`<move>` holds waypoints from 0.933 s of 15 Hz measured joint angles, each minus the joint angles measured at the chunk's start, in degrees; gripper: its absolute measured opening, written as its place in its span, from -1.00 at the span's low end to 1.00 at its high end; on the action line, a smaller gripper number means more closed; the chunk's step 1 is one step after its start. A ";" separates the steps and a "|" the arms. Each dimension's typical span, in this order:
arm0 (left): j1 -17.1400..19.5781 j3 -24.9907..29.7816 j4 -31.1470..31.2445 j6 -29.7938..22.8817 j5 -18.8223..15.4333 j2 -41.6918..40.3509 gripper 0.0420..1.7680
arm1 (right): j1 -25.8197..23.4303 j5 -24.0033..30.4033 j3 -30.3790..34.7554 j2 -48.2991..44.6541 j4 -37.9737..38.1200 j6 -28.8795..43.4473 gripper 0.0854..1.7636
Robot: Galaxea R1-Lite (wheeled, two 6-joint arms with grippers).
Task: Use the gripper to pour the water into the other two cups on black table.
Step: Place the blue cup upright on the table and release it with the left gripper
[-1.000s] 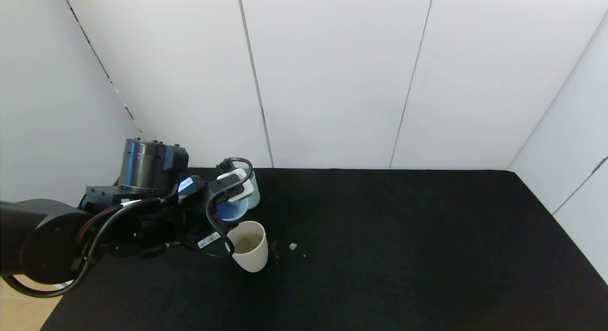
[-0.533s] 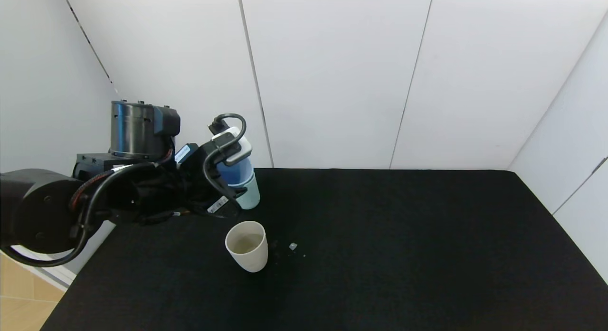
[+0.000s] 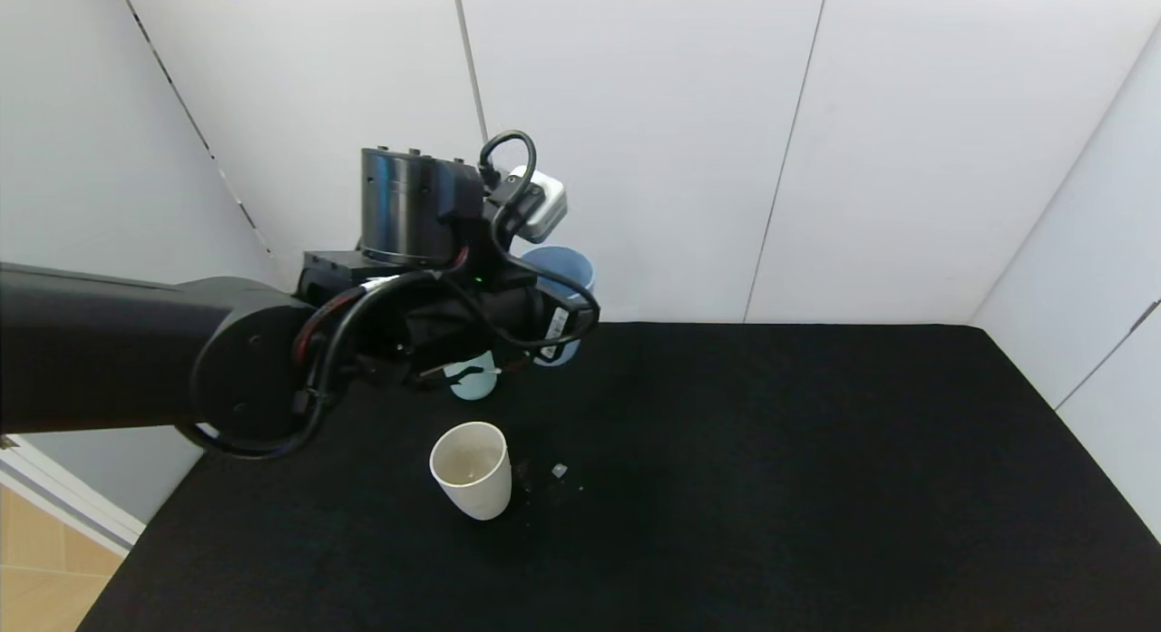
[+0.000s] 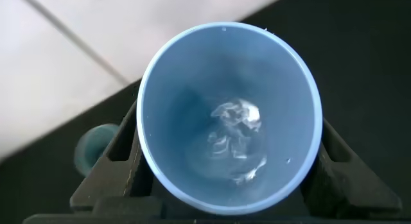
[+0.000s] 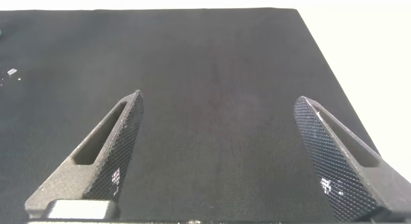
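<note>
My left gripper (image 3: 553, 319) is shut on the light blue cup (image 3: 560, 271) and holds it upright above the back left of the black table (image 3: 771, 469). In the left wrist view the cup (image 4: 228, 147) fills the frame between the black fingers (image 4: 119, 166), with a little clear water (image 4: 234, 144) at its bottom. The teal-green cup (image 3: 473, 381) stands on the table under the arm, mostly hidden; its rim shows in the left wrist view (image 4: 95, 147). The cream-white cup (image 3: 472, 481) stands nearer, with some liquid inside. My right gripper (image 5: 218, 153) is open over bare table, out of the head view.
White panel walls (image 3: 635, 142) close the table at the back and both sides. Small drops or specks (image 3: 559, 471) lie on the table just right of the cream-white cup. The table's left front edge borders a wooden floor (image 3: 36, 578).
My left arm has lifted the light blue cup from a tilt over the cream-white cup, brought it upright, and carried it up and to the right, past the teal-green cup.
</note>
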 joint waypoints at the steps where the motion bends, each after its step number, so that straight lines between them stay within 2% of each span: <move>1: -1.27 -2.10 -0.12 -3.50 0.07 1.76 0.39 | 0.00 -0.02 0.00 0.00 0.00 0.00 0.94; 6: -4.72 -11.91 -0.34 -14.43 0.10 11.48 0.39 | 0.00 -0.02 0.00 0.00 0.00 0.00 0.94; 11: -7.41 -20.44 -1.77 -16.99 0.85 22.41 0.39 | 0.00 -0.02 0.00 0.00 0.00 0.00 0.94; 14: -8.55 -26.60 -0.50 -18.81 2.23 28.33 0.39 | 0.00 0.00 0.00 0.00 0.00 -0.01 0.94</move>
